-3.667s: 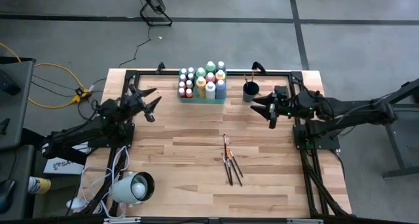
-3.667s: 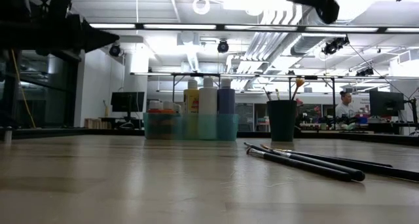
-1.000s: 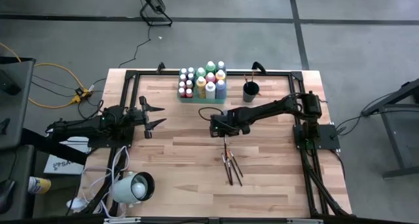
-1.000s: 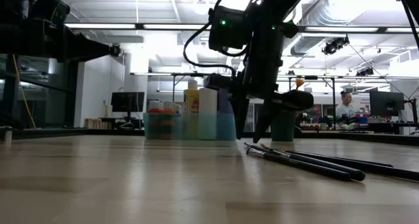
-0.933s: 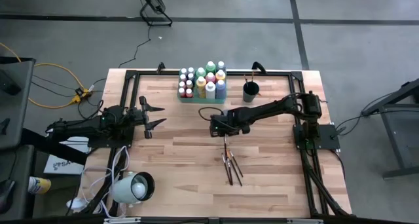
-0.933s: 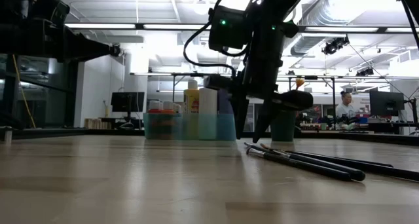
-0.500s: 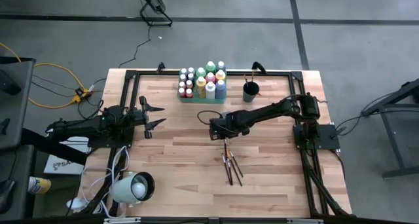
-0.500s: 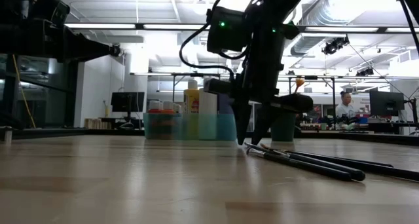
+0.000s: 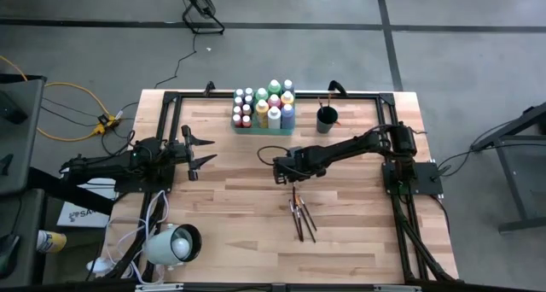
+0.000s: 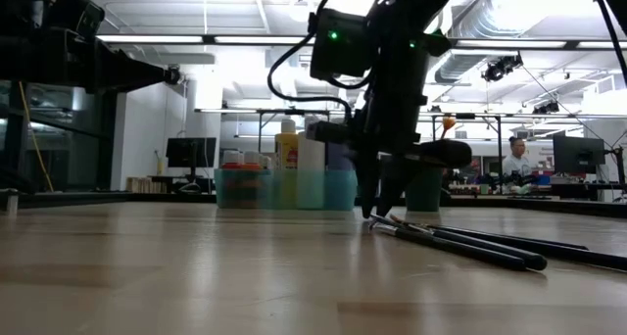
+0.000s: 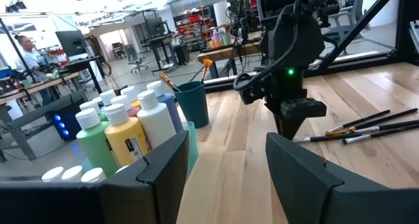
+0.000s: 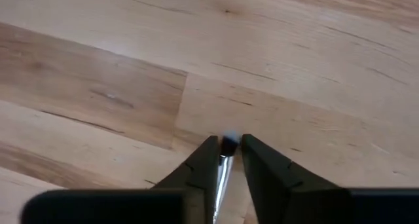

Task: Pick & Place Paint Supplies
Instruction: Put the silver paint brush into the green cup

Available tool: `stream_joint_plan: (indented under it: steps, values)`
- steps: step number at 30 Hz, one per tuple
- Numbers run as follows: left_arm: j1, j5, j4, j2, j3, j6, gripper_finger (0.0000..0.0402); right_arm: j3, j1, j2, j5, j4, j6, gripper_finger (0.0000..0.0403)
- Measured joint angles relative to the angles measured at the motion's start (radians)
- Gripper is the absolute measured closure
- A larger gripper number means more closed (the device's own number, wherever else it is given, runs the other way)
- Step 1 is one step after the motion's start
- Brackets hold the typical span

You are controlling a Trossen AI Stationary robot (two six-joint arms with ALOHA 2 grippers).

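Observation:
Several thin dark paintbrushes lie side by side on the wooden table, right of its middle, their far ends close together. My right gripper points down over those far ends and is closed on the end of one brush. Paint bottles stand in a translucent green tray at the far edge. A dark cup with brushes in it stands to the tray's right. My left gripper hovers open and level over the table's left side, touching nothing. My right gripper pinches the far end of one paintbrush between its two fingertips. The fingers come from above, pointing steeply down, and stand across the brush. The brush lies flat on the table among the others, its shaft running back under the gripper.
A black frame runs along the table's far, left and right edges. A white round lamp-like object sits at the near left corner. Bare wood stretches between the two grippers and toward the near edge.
My right gripper has sunk toward the table over the brushes' far ends, and its fingers have drawn together around one brush's end. The brushes lie where they were.

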State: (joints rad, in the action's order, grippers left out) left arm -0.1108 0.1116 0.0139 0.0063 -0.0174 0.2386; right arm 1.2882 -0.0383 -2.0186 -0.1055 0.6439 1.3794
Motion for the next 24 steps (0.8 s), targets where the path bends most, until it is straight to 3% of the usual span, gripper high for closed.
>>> stream_joint_plan:
  steps: [5, 15, 19, 24]
  values:
    - [0.000, 0.000, 0.000, 0.000, 0.000, 0.000, 0.0203, -0.002, 0.001, -0.001, 0.001, 0.000, 0.004, 0.0389]
    - [0.000, 0.001, 0.000, 0.000, 0.000, 0.000, 0.0203, -0.005, 0.021, 0.039, 0.006, 0.004, 0.006, 0.0398]
    - [0.000, 0.001, 0.000, 0.000, 0.000, 0.000, 0.0203, -0.009, 0.030, 0.113, -0.089, 0.034, -0.010, 0.0398]
    - [0.000, 0.000, -0.001, 0.000, 0.000, 0.000, 0.0203, -0.005, 0.043, 0.238, -0.334, 0.081, -0.019, 0.0399]
